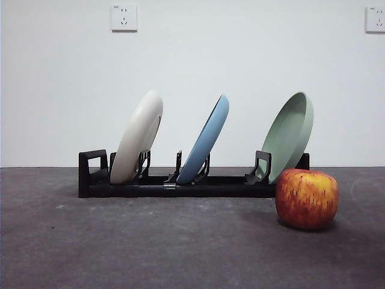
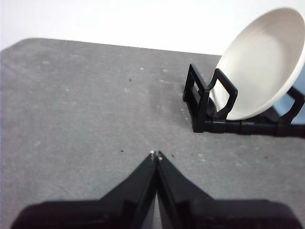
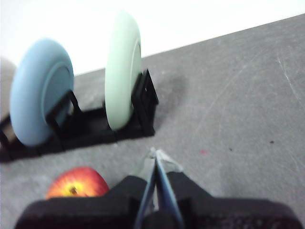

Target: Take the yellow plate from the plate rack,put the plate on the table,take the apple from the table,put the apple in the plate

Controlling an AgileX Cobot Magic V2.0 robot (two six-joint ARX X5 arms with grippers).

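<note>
My right wrist view blurred; apple (image 3: 77,183) half hidden behind gripper body. Yellow plate (image 2: 262,64) cut off by left wrist picture's edge.

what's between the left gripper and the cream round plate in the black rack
Nothing visible. In the left wrist view the left gripper, jaws shut, faces bare dark grey table up to the cream round plate, which stands at the black rack's looped end. The blue plate is beyond it.
</note>
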